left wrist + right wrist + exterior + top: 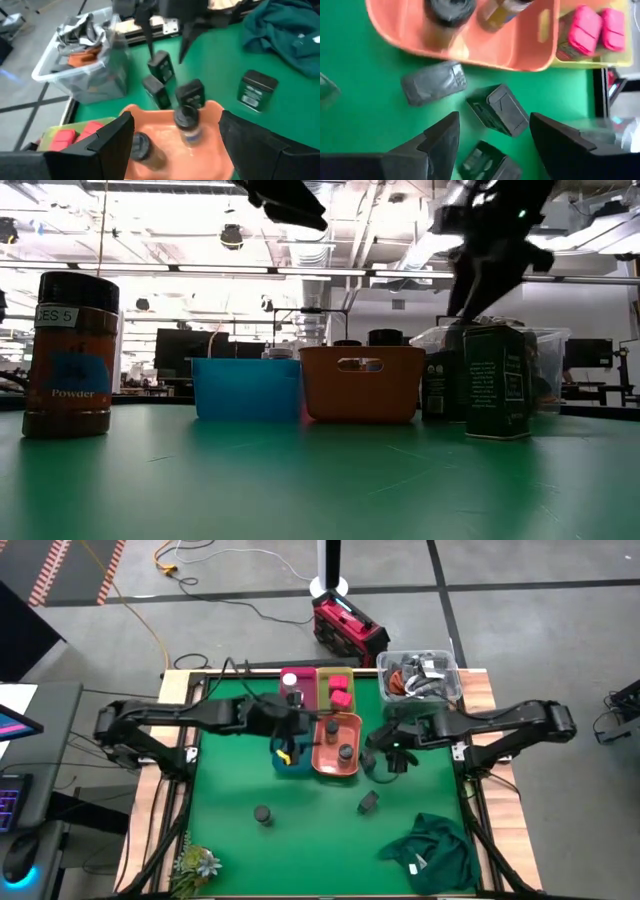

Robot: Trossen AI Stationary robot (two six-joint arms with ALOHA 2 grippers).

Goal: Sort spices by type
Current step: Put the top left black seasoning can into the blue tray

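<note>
My left gripper (300,725) (176,117) hovers open above the orange bin (325,762), where two dark round jars (188,120) (140,148) stand. My right gripper (396,755) (494,120) is open over a cluster of dark grey tins (498,109) (434,82) (482,162) on the mat beside the orange bin. It touches none of them. Another tin (368,802) and a dark round jar (262,814) stand apart on the mat. Pink-red blocks (340,690) lie in the yellow-green bin, and a white-capped jar (290,680) is in the pink bin.
A blue bin (290,758) sits left of the orange one. The clear box of crumpled cloths is at the far right corner, a green cloth (432,850) at the near right, and a small plant (195,862) at the near left corner.
</note>
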